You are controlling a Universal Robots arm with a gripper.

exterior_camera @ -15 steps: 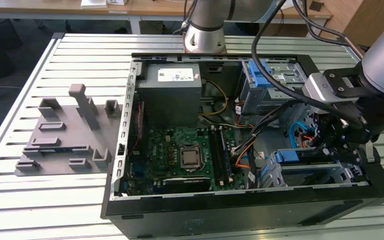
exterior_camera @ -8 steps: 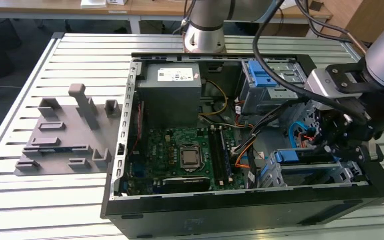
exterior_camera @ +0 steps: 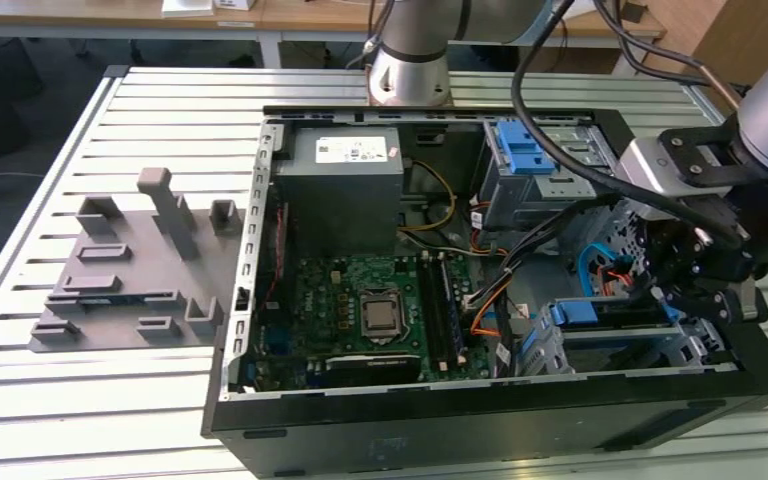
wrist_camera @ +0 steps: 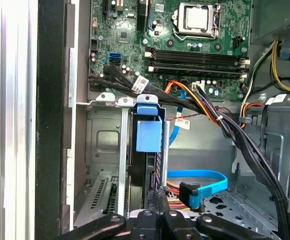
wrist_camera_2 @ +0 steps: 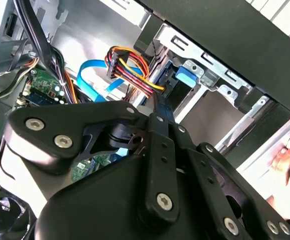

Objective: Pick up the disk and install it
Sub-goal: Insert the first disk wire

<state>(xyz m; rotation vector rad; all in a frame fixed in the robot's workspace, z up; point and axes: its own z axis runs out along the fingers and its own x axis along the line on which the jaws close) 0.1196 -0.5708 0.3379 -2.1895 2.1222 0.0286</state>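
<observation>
We find the disk (exterior_camera: 611, 313) off the table (exterior_camera: 77, 410) and already inside the open computer case (exterior_camera: 491, 425). In the exterior view it sits at about 4 o'clock from the motherboard (exterior_camera: 371, 310), dropped into the metal drive cage (exterior_camera: 658, 350) in the case's near corner. So the pick-up looks done and the install is well under way, in our judgement.

We cannot confirm that the disk is pushed fully home or latched. The first wrist view shows it (wrist_camera: 152, 167) standing between the cage (wrist_camera: 105, 135) walls, with its blue tab (wrist_camera: 148, 134) proud of the cage edge. A blue data cable (wrist_camera: 204, 177) lies loose on the case floor just beside the cage, and its plug does not appear to be joined to the disk.

The gripper (exterior_camera: 704, 300) hangs over the cage at roughly 3 o'clock from the disk's tab. In the first wrist view it (wrist_camera: 157, 212) sits right at the disk's near edge. In the second wrist view it (wrist_camera_2: 157, 107) is by a different blue piece, at the cage's end away from the motherboard. The gripper is closed, with too small a gap to be clamping the disk — any contact itself is hidden.

The disk stands on edge, not flat. In the exterior view its long axis runs from 9 o'clock to 3 o'clock, with the blue-tab end pointing to 9 o'clock, toward the motherboard. The far end is buried in the cage.
</observation>
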